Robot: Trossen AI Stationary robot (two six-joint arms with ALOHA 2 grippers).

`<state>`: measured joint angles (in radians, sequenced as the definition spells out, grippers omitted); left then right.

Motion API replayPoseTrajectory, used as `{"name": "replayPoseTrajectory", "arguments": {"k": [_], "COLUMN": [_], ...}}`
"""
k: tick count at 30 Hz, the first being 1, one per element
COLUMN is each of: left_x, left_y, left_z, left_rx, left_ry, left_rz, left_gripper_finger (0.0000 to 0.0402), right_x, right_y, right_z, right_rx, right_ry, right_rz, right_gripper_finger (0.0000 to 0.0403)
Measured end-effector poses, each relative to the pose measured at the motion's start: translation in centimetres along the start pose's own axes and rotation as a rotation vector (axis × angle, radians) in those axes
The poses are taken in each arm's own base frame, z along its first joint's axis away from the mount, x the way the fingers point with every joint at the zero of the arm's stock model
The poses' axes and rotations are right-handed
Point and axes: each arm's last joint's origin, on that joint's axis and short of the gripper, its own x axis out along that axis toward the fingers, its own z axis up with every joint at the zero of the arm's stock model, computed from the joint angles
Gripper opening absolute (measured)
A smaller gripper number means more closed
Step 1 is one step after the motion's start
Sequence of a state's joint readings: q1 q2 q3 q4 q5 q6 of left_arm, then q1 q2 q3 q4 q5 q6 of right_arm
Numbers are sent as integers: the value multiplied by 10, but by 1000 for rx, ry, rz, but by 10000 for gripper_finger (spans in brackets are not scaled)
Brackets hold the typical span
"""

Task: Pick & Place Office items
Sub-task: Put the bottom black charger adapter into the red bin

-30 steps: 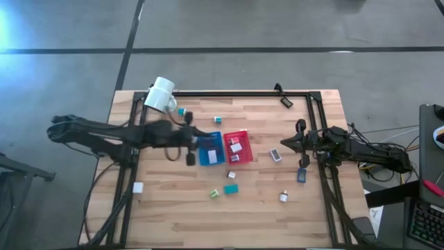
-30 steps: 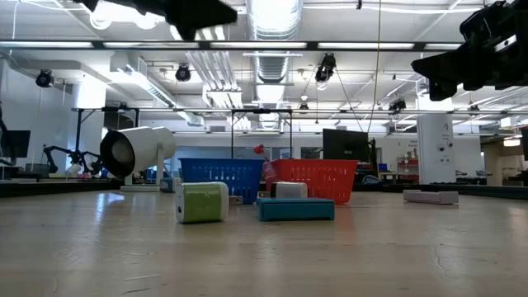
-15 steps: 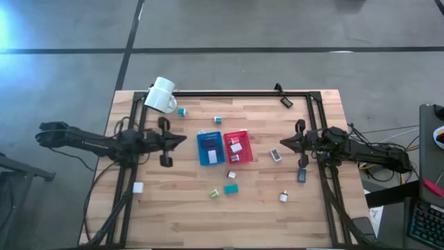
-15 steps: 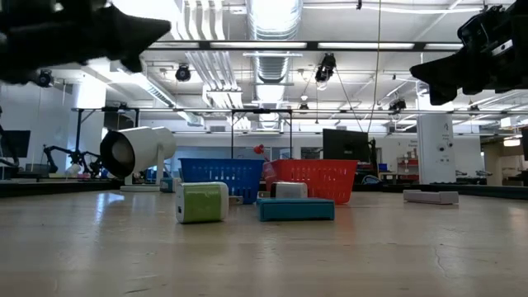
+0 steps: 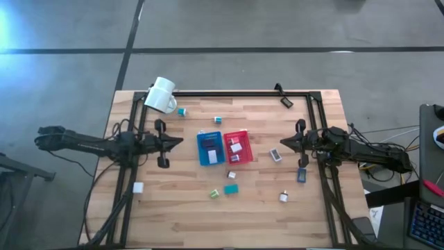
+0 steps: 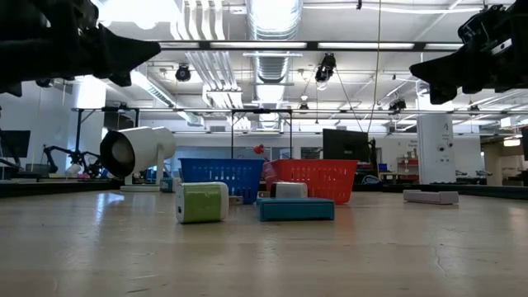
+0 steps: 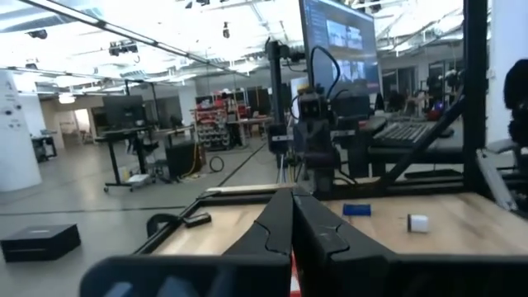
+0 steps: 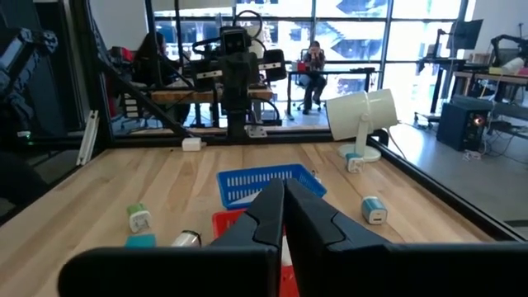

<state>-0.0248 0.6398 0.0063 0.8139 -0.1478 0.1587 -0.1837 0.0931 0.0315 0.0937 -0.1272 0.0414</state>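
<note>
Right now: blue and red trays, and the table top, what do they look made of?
Blue tray and red tray: likely moulded plastic, matte; slotted lattice walls show in the low view. Table top: wood, light butcher-block look; parallel plank seams and grain, slight sheen.

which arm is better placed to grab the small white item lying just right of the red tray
Probably the right. In the high view, the right end effector hangs just beside the white item, with nothing between them. The left end effector sits across the blue tray and red tray. Both end effectors are shut and empty.
</note>
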Motion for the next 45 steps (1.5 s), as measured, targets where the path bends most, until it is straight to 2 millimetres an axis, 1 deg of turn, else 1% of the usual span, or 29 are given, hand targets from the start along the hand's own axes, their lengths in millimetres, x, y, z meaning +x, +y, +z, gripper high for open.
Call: {"name": "replayPoseTrajectory", "arguments": {"k": [10, 16, 21, 38, 45], "left_x": [-4, -7, -7, -8, -8], "left_y": [0, 1, 1, 1, 1], "left_z": [-7, -12, -16, -17, -18], "left_rx": [37, 57, 53, 44, 40], "left_ry": [94, 165, 197, 213, 219], "left_rz": [-3, 49, 48, 46, 46], "left_gripper_finger": [2, 4, 3, 8, 4], "right_x": [0, 0, 0, 0, 0], "right_y": [0, 0, 0, 0, 0], "right_z": [0, 0, 1, 0, 0], "right_rx": [11, 9, 8, -13, -24], "right_ry": [6, 7, 2, 4, 5], "right_rz": [1, 0, 1, 1, 1], "right_gripper_finger": [8, 8, 8, 8, 8]}}
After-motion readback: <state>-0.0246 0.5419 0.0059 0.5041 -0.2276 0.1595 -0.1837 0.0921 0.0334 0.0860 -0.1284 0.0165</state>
